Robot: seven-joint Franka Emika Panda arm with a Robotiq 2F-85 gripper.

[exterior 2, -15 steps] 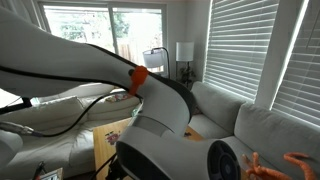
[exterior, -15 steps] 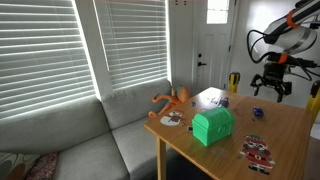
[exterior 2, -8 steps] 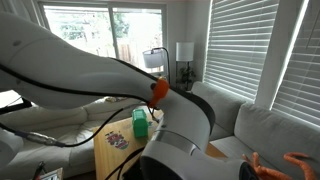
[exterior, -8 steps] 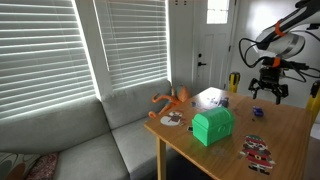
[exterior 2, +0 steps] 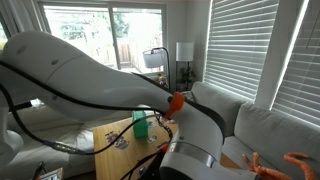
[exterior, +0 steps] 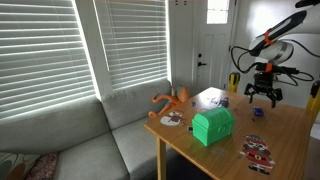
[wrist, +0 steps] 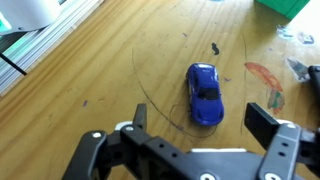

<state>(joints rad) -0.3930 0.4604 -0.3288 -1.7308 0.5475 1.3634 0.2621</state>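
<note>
A small blue toy car (wrist: 204,93) lies on the wooden table (wrist: 90,70), directly below my gripper (wrist: 203,120) in the wrist view. The gripper is open, its two black fingers (wrist: 266,120) spread wide on either side of the car's near end, and nothing is between them. In an exterior view the gripper (exterior: 262,95) hangs a little above the tabletop, over the tiny blue car (exterior: 255,112) near the far side of the table (exterior: 285,135).
A green box (exterior: 212,125) stands mid-table, with an orange octopus toy (exterior: 172,98) and a white object (exterior: 210,97) behind it. Sticker sheets (exterior: 258,150) lie near the front edge. A grey sofa (exterior: 70,140) sits beside the table. The arm's body (exterior 2: 150,100) blocks much of an exterior view.
The arm has come down a little, so the gripper now hangs lower over the table by the blue car. The jaws stayed open.
</note>
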